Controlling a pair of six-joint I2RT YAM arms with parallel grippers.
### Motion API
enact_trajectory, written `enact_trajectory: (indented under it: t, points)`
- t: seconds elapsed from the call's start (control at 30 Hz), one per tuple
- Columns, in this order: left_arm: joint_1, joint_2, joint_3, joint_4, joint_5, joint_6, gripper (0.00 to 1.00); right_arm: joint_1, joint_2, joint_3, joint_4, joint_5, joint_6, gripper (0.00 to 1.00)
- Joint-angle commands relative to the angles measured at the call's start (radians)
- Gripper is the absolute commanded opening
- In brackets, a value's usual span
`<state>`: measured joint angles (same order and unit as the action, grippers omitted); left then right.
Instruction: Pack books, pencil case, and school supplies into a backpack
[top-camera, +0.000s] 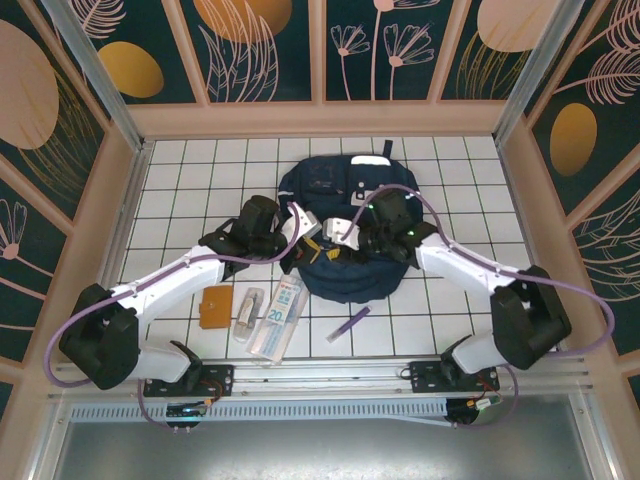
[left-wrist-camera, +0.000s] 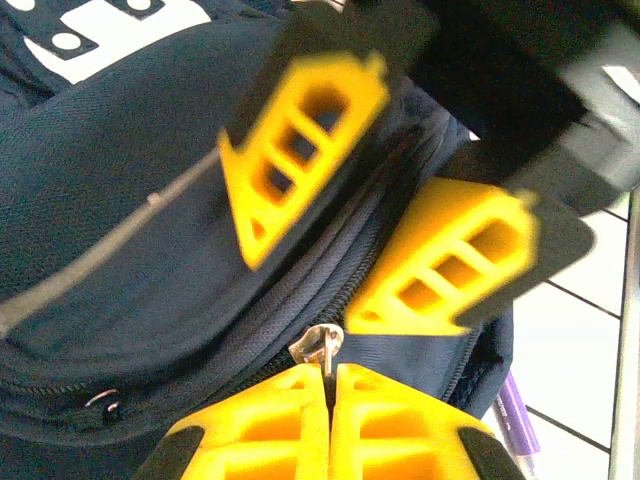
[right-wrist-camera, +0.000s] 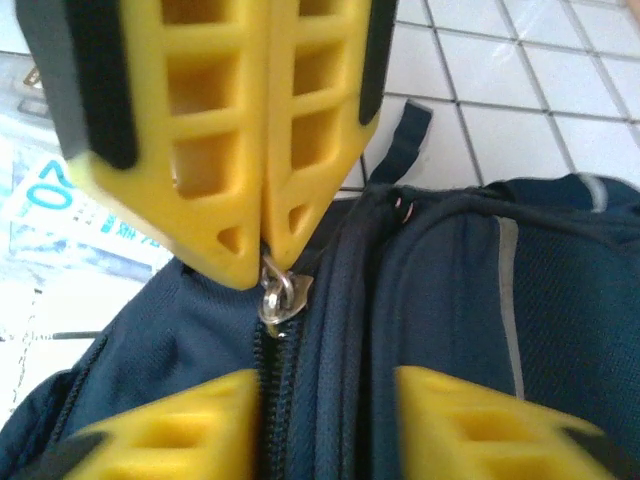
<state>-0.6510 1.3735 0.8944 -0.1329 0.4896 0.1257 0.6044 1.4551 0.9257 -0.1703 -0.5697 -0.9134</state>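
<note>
Left claw (left-wrist-camera: 329, 385): chunky yellow plastic fingers with cut-out windows, bottom centre of its own wrist view. They're pressed tight together, pinching the little metal zipper pull (left-wrist-camera: 318, 348).
Right claw (right-wrist-camera: 325, 382): same yellow ribbed plastic with black backing. Fingers are spread, one on each side of the zip line at the bottom of its own view, with just bag fabric and zip between them.
Zipper pull: small silvery tab on the dark zip track that runs along the bag's curved seam.
Backpack (top-camera: 335, 185): big navy woven-fabric lump in the centre of the top view, white patches at its far end. There's a pale grey stripe down a panel on the right of the right wrist view.
Loose bits: lower left of the top view on the white tiled table (top-camera: 450, 180), side by side, are a flat orange-brown rectangle (top-camera: 215, 306), a small clear packet (top-camera: 248, 310) and a long clear pack (top-camera: 280, 315) with a blue "20". The thin purple pen (top-camera: 349, 323) lies apart from those, just below the bag.
Top vs wrists: from above, both claws meet over the bag's near edge, but the pinch is too small to make out. The wrist views show it close up, fabric weave and zip teeth included.
</note>
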Motion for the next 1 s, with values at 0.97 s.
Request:
enact_trajectory:
  t: [0.97]
  points:
    - [0.336, 0.426, 0.204, 0.126, -0.261, -0.071, 0.01, -0.087, -0.283, -0.063, -0.125, -0.058, -0.255, 0.04]
